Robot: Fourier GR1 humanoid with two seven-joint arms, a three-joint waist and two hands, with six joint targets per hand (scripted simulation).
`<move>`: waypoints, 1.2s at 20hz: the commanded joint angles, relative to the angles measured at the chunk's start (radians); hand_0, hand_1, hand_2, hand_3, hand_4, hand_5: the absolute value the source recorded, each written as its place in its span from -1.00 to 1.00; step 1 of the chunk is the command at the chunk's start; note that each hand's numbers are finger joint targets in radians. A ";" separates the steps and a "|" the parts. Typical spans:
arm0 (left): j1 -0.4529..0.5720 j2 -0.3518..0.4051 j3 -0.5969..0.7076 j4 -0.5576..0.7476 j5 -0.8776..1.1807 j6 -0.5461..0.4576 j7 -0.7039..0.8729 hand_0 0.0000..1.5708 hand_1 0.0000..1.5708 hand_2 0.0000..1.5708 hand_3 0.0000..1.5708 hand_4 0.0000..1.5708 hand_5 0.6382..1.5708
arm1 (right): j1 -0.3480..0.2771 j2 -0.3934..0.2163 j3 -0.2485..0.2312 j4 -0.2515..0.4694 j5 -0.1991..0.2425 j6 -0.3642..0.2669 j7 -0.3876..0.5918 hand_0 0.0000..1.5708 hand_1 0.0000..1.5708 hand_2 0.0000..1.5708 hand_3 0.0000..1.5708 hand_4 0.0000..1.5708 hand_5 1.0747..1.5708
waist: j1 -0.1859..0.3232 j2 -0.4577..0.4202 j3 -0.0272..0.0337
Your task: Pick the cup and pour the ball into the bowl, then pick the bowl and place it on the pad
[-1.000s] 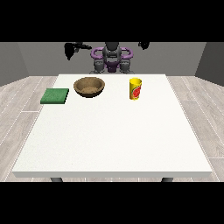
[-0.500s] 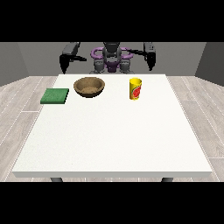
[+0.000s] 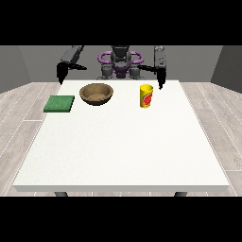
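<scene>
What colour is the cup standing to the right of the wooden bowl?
The cup is yellow with a red patch on its side, as the front view shows.

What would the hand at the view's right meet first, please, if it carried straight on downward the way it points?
Probably the white table near its far edge, just beside the yellow cup; the hand at the view's right seems offset from it, though depth is unclear.
</scene>
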 commanded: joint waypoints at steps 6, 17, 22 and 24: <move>-0.100 0.001 0.098 0.276 0.012 0.040 -0.220 -1.00 -1.00 -1.00 -1.00 -1.00 0.37 | -0.030 -0.093 -0.053 0.072 -0.065 0.131 -0.041 -1.00 -1.00 -1.00 -1.00 -1.00 0.95 | -0.064 0.073 -0.0004; -0.192 0.041 0.102 0.479 -0.076 0.164 -0.314 0.58 0.58 1.00 1.00 -0.40 0.72 | -0.090 -0.126 -0.093 0.153 -0.091 0.153 -0.082 -1.00 -1.00 -1.00 -1.00 -1.00 0.96 | -0.077 0.081 0.0000; -0.234 0.024 0.094 0.540 -0.194 0.416 -0.348 0.67 0.67 1.00 1.00 0.06 0.87 | -0.130 -0.155 -0.094 0.144 -0.104 0.182 -0.068 -1.00 -1.00 -1.00 -1.00 -1.00 0.94 | -0.138 0.142 -0.0003; -0.266 0.032 0.117 0.569 -0.189 0.444 -0.355 0.70 0.70 1.00 1.00 0.10 0.87 | -0.114 -0.181 -0.102 0.132 -0.111 0.210 -0.076 -1.00 -1.00 -1.00 -1.00 -1.00 0.94 | -0.174 0.160 -0.0005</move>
